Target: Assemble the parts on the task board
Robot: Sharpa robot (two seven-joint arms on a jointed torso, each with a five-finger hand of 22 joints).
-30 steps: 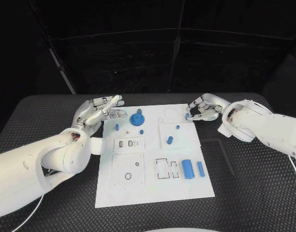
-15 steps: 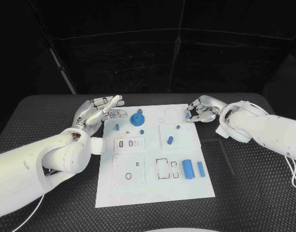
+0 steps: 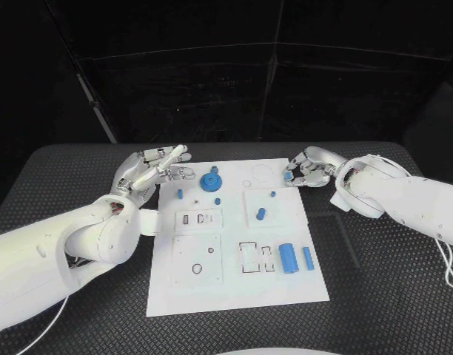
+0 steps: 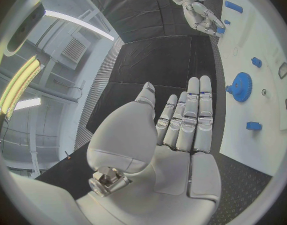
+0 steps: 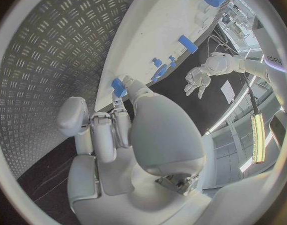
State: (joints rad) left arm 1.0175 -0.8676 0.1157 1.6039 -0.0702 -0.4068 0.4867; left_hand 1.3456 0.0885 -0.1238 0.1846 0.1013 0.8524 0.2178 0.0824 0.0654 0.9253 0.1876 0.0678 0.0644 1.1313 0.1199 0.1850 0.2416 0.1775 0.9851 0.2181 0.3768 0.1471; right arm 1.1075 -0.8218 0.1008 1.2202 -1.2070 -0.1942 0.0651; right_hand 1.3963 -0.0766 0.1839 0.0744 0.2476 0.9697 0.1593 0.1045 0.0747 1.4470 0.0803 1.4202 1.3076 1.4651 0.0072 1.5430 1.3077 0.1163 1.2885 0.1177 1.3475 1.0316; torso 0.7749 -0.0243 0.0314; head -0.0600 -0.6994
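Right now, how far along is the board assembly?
Early. The blue gear sits on the task board, possibly already placed. The right hand pinches a small blue part in its fingers at the board's far corner. The left hand holds nothing. The blue cylinder and blue bar lie loose.

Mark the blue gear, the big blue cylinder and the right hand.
blue gear [image 3: 211,181]: head view, its toothed disc.
big blue cylinder [image 3: 287,257]: head view, mid-length of its body.
right hand [image 3: 308,168]: head view, back of the hand.

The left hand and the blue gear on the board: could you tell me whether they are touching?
Apart. In the left wrist view, a dark gap shows between the left hand's fingertips and the blue gear.
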